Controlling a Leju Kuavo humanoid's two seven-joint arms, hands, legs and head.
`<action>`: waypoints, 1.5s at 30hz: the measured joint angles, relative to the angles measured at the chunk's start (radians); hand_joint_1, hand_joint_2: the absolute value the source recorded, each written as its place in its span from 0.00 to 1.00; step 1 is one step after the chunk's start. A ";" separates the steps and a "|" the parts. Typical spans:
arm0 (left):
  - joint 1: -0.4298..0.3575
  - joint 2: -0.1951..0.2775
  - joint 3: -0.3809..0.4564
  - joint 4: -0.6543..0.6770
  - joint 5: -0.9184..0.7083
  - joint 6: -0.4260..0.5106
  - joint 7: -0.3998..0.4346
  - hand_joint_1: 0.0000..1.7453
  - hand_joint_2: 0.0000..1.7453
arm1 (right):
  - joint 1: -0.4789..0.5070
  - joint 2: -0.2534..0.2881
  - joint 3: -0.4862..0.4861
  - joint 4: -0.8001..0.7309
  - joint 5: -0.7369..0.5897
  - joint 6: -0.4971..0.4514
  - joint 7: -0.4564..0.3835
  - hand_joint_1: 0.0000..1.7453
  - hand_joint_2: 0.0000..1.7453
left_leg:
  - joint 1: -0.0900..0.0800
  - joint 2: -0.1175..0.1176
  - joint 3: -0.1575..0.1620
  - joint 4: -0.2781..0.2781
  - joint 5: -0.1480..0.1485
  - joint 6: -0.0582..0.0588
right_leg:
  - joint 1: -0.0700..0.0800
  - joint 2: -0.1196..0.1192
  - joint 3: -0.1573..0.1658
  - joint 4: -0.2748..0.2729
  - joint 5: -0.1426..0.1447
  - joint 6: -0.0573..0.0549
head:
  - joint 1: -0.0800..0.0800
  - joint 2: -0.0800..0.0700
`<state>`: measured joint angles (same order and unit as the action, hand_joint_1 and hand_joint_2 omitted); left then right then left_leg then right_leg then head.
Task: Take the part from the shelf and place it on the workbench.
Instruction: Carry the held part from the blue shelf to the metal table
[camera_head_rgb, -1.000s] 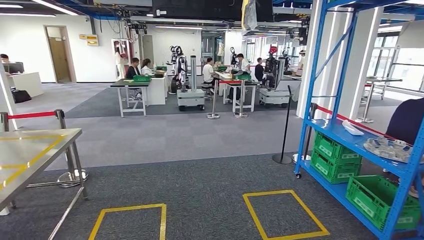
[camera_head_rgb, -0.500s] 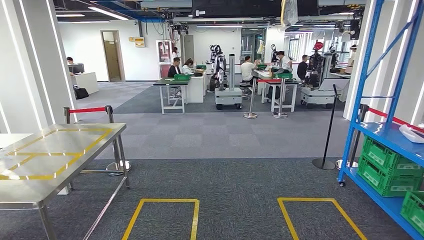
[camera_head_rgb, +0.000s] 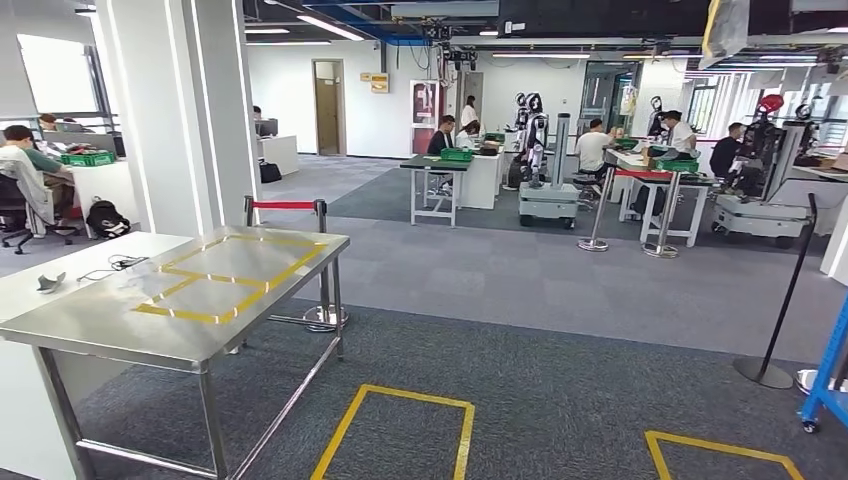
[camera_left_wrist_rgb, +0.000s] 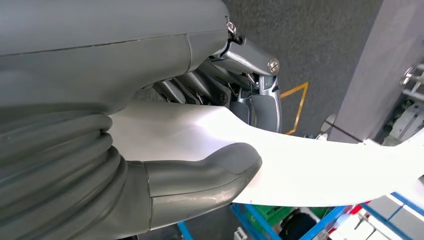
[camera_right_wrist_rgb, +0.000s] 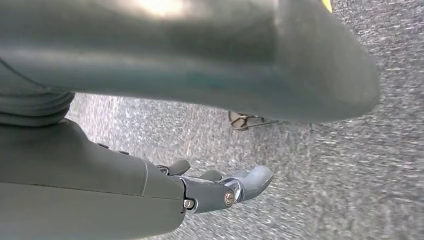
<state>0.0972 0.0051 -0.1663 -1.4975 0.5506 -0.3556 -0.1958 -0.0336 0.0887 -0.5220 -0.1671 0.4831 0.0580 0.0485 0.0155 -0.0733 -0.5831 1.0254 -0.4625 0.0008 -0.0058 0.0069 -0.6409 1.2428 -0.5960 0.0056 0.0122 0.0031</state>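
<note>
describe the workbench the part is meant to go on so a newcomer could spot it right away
Start at the wide white pillar on the left of the head view. Just in front of it stands the workbench, a bare shiny steel table on thin metal legs. Unlike the white desks around it, its top carries yellow tape rectangles.

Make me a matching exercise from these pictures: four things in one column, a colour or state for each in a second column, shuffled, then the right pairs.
Things:
1. left hand
2. right hand
3. workbench
4. barrier rope

Colour or state:
A. red, strung between two posts
B. holds the white part
C. steel top marked with yellow tape
D. holds nothing, above grey carpet

Pairs: 1-B, 2-D, 3-C, 4-A
</note>
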 joint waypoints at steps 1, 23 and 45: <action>-0.002 -0.003 0.000 0.000 -0.002 0.000 0.002 1.00 1.00 | 0.000 0.000 -0.001 0.000 -0.001 -0.002 0.005 0.00 0.00 | 0.001 -0.014 0.000 0.001 0.000 -0.002 | -0.001 0.019 0.033 -0.077 0.040 -0.003 | 0.000 0.000; -0.074 -0.036 0.001 0.027 -0.023 -0.018 0.054 1.00 1.00 | -0.012 0.019 -0.049 0.000 -0.049 -0.024 0.012 0.00 0.00 | -0.011 0.109 0.012 -0.004 -0.011 -0.006 | 0.012 -0.132 0.102 -0.215 0.079 -0.013 | -0.005 0.000; -0.084 -0.021 -0.013 0.055 0.004 -0.022 0.019 1.00 1.00 | 0.000 0.023 -0.075 0.000 -0.004 -0.006 0.013 0.00 0.00 | -0.006 0.066 -0.135 0.273 -0.125 -0.047 | 0.003 -0.070 0.086 -0.230 0.108 -0.051 | -0.009 0.000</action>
<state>0.0135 -0.0162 -0.1797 -1.4425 0.5543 -0.3772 -0.1767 -0.0333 0.1122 -0.5968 -0.1675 0.4789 0.0518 0.0615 0.0095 -0.0071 -0.7176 1.2988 -0.5879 -0.0467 -0.0029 -0.0633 -0.5552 1.0128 -0.4881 -0.0453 0.0030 0.0031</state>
